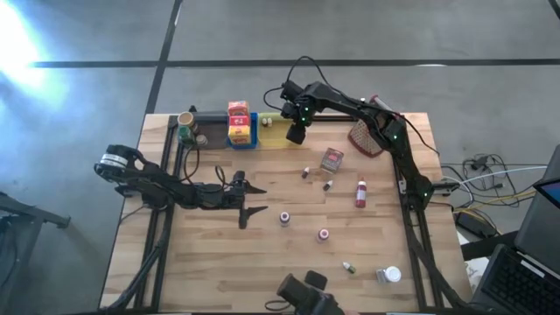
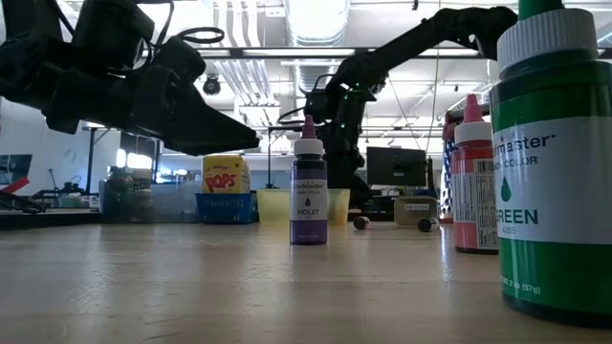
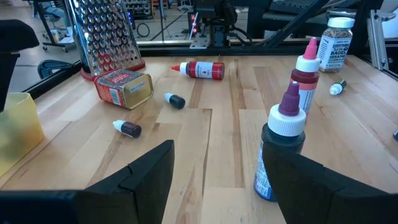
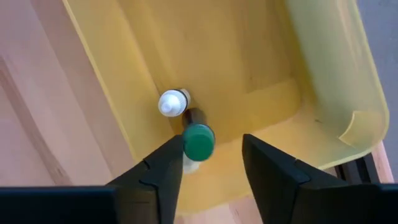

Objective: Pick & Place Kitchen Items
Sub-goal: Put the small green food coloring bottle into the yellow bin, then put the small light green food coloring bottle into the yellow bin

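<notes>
Pale wooden table [image 1: 262, 254] holds scattered kitchen items, while the right gripper [image 4: 208, 165] hovers with fingers parted over the yellow tray [image 4: 323, 68], where a light, slippery green-capped bottle [image 4: 198, 142] lies, best pinched across its body.

the green bottle [image 2: 553, 162] in the low view is cut off at the picture's top and right edges — its cap tip is out of sight. from above, the small bottles [image 1: 326, 185] on the tabletop [image 1: 219, 262] are too small to read. in the right wrist view a bottle [image 4: 190, 165] below the green cap [image 4: 199, 142] is mostly hidden — its kind cannot be told.
</notes>
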